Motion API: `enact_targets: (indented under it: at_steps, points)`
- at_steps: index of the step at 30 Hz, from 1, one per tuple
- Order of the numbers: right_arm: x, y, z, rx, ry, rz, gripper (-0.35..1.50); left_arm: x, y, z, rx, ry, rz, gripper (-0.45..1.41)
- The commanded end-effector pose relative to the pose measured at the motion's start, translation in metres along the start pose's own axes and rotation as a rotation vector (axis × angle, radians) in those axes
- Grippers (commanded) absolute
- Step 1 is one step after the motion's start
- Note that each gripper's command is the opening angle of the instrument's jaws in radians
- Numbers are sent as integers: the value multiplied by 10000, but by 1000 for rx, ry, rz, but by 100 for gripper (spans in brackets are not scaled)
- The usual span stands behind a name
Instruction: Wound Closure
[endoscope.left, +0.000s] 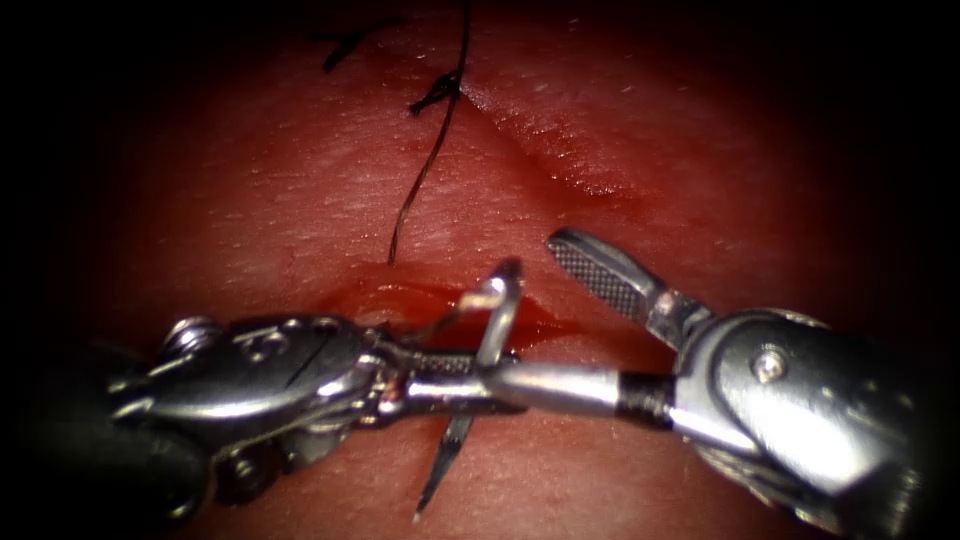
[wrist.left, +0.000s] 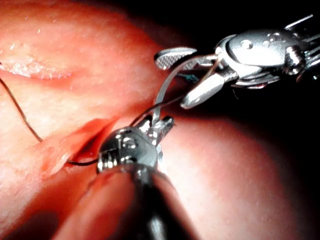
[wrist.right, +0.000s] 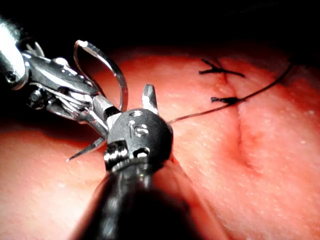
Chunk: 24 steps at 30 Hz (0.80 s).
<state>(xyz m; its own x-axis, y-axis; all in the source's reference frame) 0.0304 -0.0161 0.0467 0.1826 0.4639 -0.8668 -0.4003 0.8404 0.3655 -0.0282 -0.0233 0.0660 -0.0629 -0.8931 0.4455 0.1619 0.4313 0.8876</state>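
Needle (endoscope.left: 487, 340) sat free of the tissue (endoscope.left: 300, 200), clamped mid-curve in our left tool (endoscope.left: 440, 385); our right tool (endoscope.left: 560, 320) gaped, holding nothing. We judged a firm, square grip mattered.

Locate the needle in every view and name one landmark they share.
Endoscope view: the needle stands upright at centre, gripped mid-curve by the left end effector, beside the open right end effector.
Left wrist view: the needle arcs from the left end effector up to the right one.
Right wrist view: the needle curves behind the right end effector, tip free.
Shared landmark: the left end effector's grip on the needle.
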Motion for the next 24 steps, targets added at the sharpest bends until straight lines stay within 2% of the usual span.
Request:
enact_targets:
  at_steps: [1,10,14,16,17,18,19,22,23,24]
  points:
    - [2,2,12,-7,10,3,120,2,3,7,3,0,0,-45]
    - [4,-1,26,-24,11,5,116,2,2,6,4,-8,23,-45]
    - [5,-1,29,-31,22,8,98,3,2,6,9,-7,29,-45]
    - [5,-1,29,-28,23,8,64,3,1,6,9,-7,29,-45]
    - [5,-1,29,-29,26,8,24,3,1,6,9,-7,29,-45]
    - [5,-2,29,-28,26,8,-25,3,1,7,11,-6,29,-45]
    - [5,-2,28,-27,26,8,-35,3,1,7,11,-6,29,-45]
    - [7,0,27,-30,30,30,-35,3,0,7,14,-5,28,-45]
    - [8,2,26,-33,31,32,-35,2,0,7,14,-6,27,-27]
    - [10,7,25,-38,29,48,-35,-2,1,6,15,-6,24,54]
